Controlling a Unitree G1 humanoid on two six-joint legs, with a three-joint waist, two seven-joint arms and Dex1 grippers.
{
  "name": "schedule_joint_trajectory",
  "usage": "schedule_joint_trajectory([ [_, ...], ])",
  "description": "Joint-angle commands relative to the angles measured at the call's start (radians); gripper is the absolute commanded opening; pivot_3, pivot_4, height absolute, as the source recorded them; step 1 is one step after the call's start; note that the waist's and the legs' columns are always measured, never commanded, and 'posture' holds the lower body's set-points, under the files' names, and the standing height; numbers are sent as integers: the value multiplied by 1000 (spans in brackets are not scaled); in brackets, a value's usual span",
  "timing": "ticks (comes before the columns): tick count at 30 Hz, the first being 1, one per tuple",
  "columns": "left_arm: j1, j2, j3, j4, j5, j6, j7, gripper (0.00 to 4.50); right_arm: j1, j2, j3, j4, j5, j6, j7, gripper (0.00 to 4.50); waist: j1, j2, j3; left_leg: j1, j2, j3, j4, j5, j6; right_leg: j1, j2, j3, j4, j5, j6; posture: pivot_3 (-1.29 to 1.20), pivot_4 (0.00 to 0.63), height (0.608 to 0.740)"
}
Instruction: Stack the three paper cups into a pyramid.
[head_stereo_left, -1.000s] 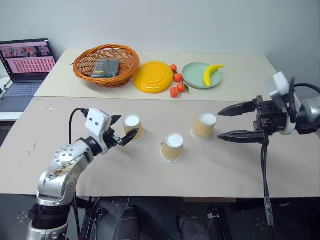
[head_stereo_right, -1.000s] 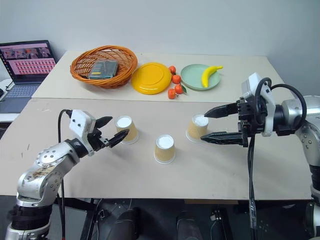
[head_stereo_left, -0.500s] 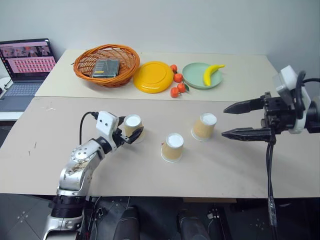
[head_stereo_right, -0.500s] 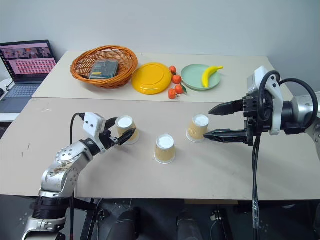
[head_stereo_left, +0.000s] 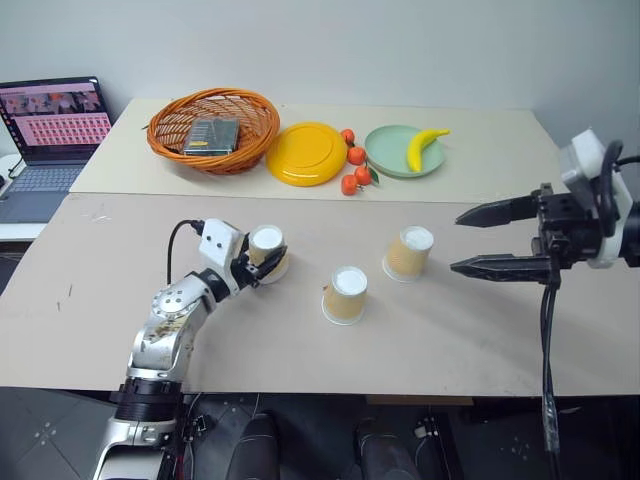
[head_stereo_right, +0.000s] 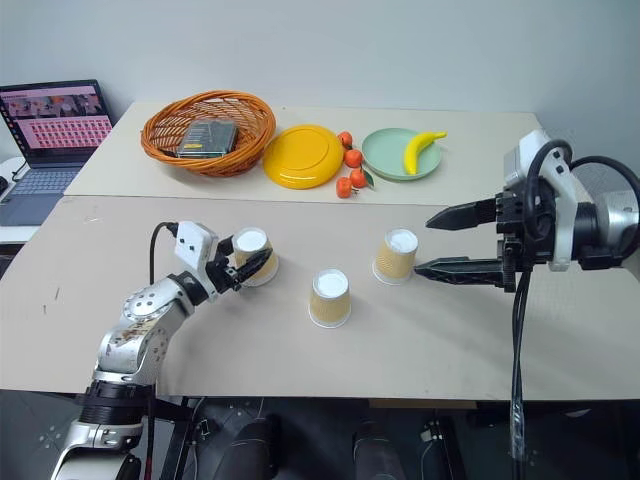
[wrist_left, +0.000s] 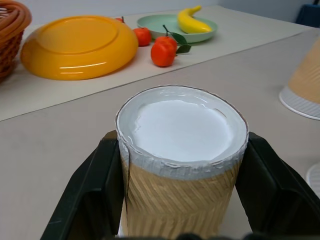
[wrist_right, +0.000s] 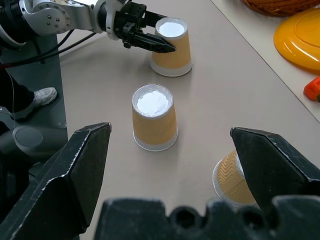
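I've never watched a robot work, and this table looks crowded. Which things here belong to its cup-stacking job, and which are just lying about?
In the job:
- left cup, gripped by the left end effector
- middle cup
- right cup, beside the open right end effector

Lying about:
- basket holding a dark box
- yellow plate
- oranges
- green plate with banana
- laptop

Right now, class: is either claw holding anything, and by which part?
The left claw is shut on the left paper cup, fingers on opposite sides of its ribbed wall. The right claw is open, holding nothing.
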Motion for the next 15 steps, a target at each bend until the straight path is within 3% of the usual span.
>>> schedule_joint_trajectory([
  [1, 89, 100, 14, -165, -74, 42, -130, 2650, -12, 29, 6, 12, -21, -54, -6, 4500, -4, 0, 0, 0, 0, 0, 0, 0, 0, 0, 0, 0, 0, 0, 0, 0, 150, 732],
  [8, 174, 228, 21, -244, -128, 61, -259, 2650, -14, 76, 35, 38, -51, -97, 0, 4500, 7, 1, 0, 0, 0, 0, 0, 0, 0, -1, 0, 0, 0, 0, 0, 0, 150, 732],
  [15, 136, 190, -28, -202, -101, 21, -274, 2650, 12, 58, 4, 25, -49, -89, 3, 4500, 6, 1, 0, 0, 0, 1, -1, 0, 0, -1, -1, 0, -2, 0, 0, 0, 150, 732],
])
